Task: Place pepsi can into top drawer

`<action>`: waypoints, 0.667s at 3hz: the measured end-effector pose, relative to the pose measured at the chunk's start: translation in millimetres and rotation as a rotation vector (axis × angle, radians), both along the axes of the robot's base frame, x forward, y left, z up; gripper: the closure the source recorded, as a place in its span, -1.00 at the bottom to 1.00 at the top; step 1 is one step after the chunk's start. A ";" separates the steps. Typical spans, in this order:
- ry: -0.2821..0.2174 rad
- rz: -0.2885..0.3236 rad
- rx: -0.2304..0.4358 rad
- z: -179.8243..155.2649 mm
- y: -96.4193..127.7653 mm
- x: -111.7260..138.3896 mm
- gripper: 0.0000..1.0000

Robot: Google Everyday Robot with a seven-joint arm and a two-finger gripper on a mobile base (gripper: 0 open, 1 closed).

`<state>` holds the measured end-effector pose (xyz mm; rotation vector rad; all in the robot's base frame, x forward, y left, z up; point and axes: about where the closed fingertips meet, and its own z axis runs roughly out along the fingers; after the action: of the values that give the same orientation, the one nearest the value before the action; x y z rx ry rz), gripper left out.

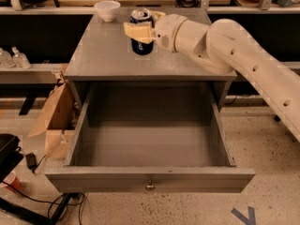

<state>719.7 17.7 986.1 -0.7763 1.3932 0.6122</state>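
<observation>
The pepsi can (142, 47), dark navy with a silver top, is held upright above the middle of the grey cabinet top (98, 55). My gripper (140, 29) reaches in from the right and is shut on the can, with a cream finger (137, 32) across its front. The can no longer touches the surface. The top drawer (93, 182) is pulled fully open below and in front of the can. Its inside is empty, and a small round knob (150, 186) sits on its front panel.
A white bowl (107, 9) sits at the back left of the cabinet top. An open cardboard box (54, 121) leans against the cabinet's left side. Clear bottles (14, 57) stand on a low shelf at the left. Cables and a black object (9, 153) lie on the floor at the lower left.
</observation>
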 end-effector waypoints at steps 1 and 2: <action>-0.004 0.156 0.001 -11.2 35.4 -44.9 1.00; 0.003 0.268 -0.006 -40.4 68.5 -81.5 1.00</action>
<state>638.2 86.2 945.7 -0.9756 1.3039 0.8166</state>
